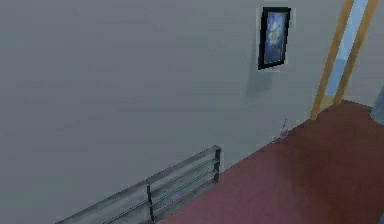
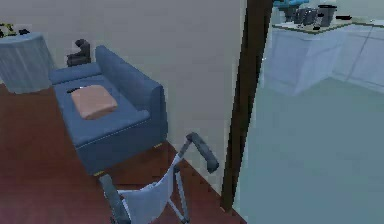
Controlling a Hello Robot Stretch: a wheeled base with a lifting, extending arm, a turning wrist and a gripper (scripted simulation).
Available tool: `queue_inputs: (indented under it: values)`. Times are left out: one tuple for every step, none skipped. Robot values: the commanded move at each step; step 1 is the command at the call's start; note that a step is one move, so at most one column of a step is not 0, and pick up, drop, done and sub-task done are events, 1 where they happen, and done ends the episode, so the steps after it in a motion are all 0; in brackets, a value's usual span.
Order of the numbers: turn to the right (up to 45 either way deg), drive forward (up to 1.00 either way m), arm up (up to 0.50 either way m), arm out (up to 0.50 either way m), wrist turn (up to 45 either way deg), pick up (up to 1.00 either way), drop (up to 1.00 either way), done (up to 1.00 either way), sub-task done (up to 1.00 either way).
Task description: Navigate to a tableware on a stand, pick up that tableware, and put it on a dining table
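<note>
Two possible tableware spots, neither sure: small blobs (image 2: 15, 33) atop pale grey round stand (image 2: 25, 62), set as side table by blue upholstered armchair (image 2: 105, 112); dark items (image 2: 318, 14) on white kitchen counter (image 2: 322, 55). Forward camera faces plain grey wall (image 1: 120, 80), so turn likely needed. State of gripper: cannot tell.

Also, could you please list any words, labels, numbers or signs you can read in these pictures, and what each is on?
None can be read. The framed picture shows no legible writing; the dark items on the counter are too small to tell.
</note>
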Motion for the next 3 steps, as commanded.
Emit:
queue_inputs:
  values:
    - [0.0,0.30,0.00,0.00,0.0,0.00,0.00,0.00,0.00]
    - [42.0,0.00,0.00,0.00,0.0,0.00,0.00,0.00,0.00]
    - [0.0,1.00,0.00,0.00,0.0,0.00,0.00,0.00,0.00]
